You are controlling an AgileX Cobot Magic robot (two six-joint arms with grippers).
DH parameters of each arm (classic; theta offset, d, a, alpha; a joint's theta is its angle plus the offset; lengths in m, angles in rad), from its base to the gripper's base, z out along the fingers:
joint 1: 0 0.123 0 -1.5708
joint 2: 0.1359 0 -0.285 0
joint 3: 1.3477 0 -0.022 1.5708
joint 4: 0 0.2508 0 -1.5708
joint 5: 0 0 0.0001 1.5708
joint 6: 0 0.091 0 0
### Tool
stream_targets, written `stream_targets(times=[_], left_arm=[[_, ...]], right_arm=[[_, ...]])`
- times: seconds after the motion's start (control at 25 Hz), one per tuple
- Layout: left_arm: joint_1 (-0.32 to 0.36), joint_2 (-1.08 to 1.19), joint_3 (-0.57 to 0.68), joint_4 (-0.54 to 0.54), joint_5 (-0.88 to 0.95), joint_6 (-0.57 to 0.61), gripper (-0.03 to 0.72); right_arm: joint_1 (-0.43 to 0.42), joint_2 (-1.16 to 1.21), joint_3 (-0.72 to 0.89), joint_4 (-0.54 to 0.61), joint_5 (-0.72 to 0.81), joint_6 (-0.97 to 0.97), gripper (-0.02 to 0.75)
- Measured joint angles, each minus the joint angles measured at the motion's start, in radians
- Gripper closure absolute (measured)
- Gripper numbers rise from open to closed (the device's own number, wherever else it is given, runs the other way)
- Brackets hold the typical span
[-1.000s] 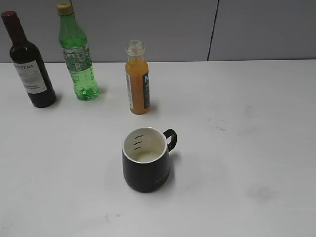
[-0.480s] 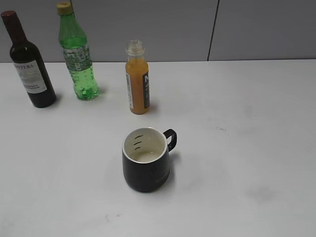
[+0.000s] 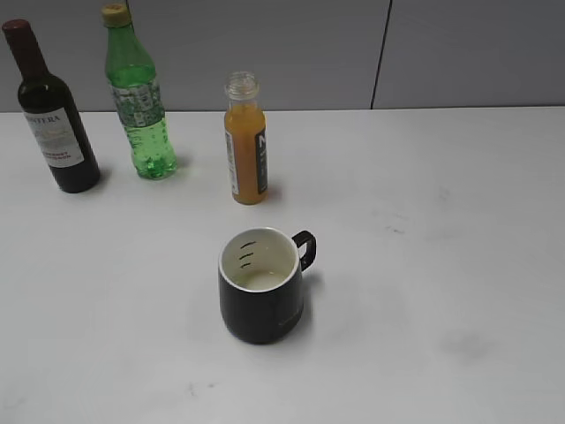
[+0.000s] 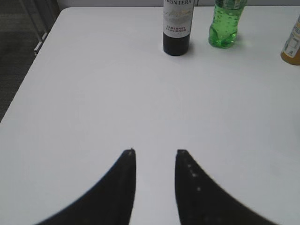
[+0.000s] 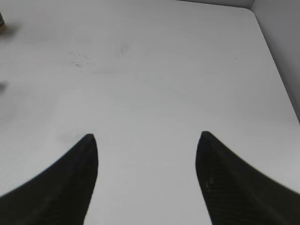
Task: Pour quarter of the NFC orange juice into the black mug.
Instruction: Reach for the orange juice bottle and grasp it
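Observation:
The NFC orange juice bottle [image 3: 245, 141] stands uncapped and upright at the back middle of the white table [image 3: 441, 221]. Its edge shows at the right of the left wrist view [image 4: 292, 44]. The black mug [image 3: 263, 284] stands in front of it, handle to the right, white inside, and empty. Neither gripper shows in the exterior view. My left gripper [image 4: 155, 151] is open and empty over bare table at the near left. My right gripper [image 5: 147, 136] is wide open and empty over bare table at the right.
A dark wine bottle [image 3: 50, 115] and a green bottle with a yellow cap [image 3: 138, 97] stand at the back left; both also show in the left wrist view, wine bottle [image 4: 176, 28], green bottle [image 4: 226, 23]. The table's left edge [image 4: 35, 61] drops to dark floor.

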State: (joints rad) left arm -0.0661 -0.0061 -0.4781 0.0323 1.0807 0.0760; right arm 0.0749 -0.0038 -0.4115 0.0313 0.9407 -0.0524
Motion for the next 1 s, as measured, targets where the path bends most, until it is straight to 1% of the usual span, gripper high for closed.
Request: stream_targets(times=[0.16, 0.24, 0.28, 0.36, 0.4, 0.44, 0.52, 0.64, 0.84, 1.0], left_arm=[[0.000, 0.000, 0.000, 0.000, 0.000, 0.000, 0.456], [0.000, 0.000, 0.000, 0.000, 0.000, 0.000, 0.430], [0.000, 0.000, 0.000, 0.000, 0.000, 0.000, 0.388], [0.000, 0.000, 0.000, 0.000, 0.000, 0.000, 0.229], [0.000, 0.000, 0.000, 0.001, 0.000, 0.000, 0.134], [0.000, 0.000, 0.000, 0.004, 0.000, 0.000, 0.078], [0.000, 0.000, 0.000, 0.008, 0.000, 0.000, 0.028], [0.000, 0.000, 0.000, 0.010, 0.000, 0.000, 0.002], [0.000, 0.000, -0.011, 0.013, -0.023, 0.000, -0.004], [0.000, 0.031, -0.020, 0.016, -0.174, 0.000, -0.004]], right_arm=[[0.000, 0.000, 0.000, 0.000, 0.000, 0.000, 0.238], [0.000, 0.000, 0.000, 0.000, 0.001, 0.000, 0.238], [0.000, 0.000, 0.000, 0.000, 0.001, 0.000, 0.238], [0.000, 0.000, 0.000, 0.000, 0.001, 0.000, 0.238], [0.000, 0.000, 0.000, 0.000, 0.001, 0.000, 0.238], [0.000, 0.000, 0.000, 0.000, 0.001, 0.000, 0.238], [0.000, 0.000, 0.000, 0.000, 0.001, 0.000, 0.238], [0.000, 0.000, 0.000, 0.000, 0.001, 0.000, 0.238], [0.000, 0.000, 0.000, 0.000, 0.001, 0.000, 0.238], [0.000, 0.000, 0.000, 0.000, 0.001, 0.000, 0.238]])
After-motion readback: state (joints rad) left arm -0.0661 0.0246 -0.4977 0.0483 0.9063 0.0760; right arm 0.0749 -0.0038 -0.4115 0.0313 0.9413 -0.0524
